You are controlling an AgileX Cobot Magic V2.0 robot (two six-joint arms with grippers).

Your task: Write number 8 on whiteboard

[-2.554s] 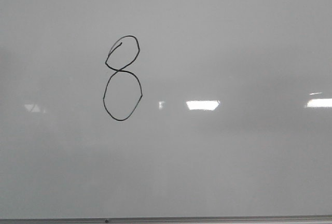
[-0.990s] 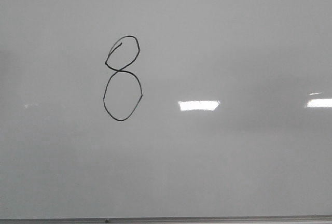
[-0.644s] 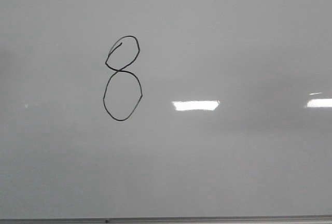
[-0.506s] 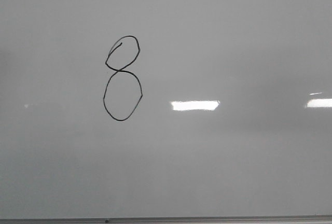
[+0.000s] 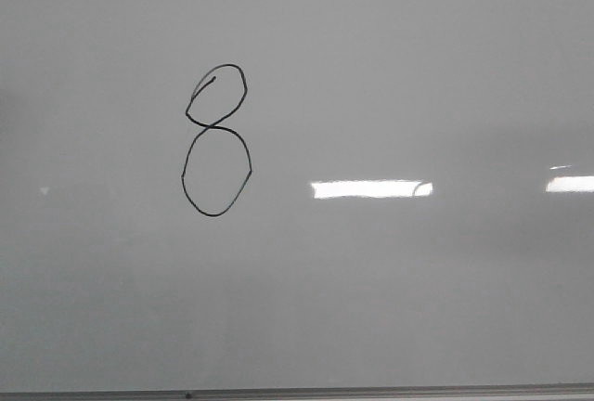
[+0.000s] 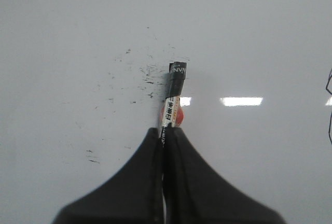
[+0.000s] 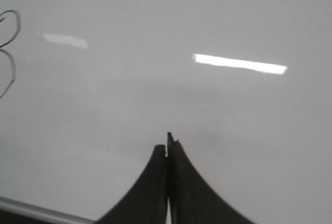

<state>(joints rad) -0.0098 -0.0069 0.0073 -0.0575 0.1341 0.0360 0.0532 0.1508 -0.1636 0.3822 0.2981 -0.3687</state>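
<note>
The number 8 is a thin black marker line, a small upper loop over a larger oval, left of centre on the whiteboard in the front view. Neither gripper shows in that view. In the left wrist view my left gripper is shut on a black-and-white marker with a red label patch, held over the whiteboard; part of the 8's line shows at one edge. In the right wrist view my right gripper is shut and empty over the whiteboard, with the 8 at the frame edge.
Bright rectangular light reflections lie on the board. The thin grey frame edge runs along the board's near side and also shows in the right wrist view. Small dark specks mark the board by the marker tip.
The 8 is unchanged. The reflection right of it has grown wider, and the faint reflection at the left has faded.
</note>
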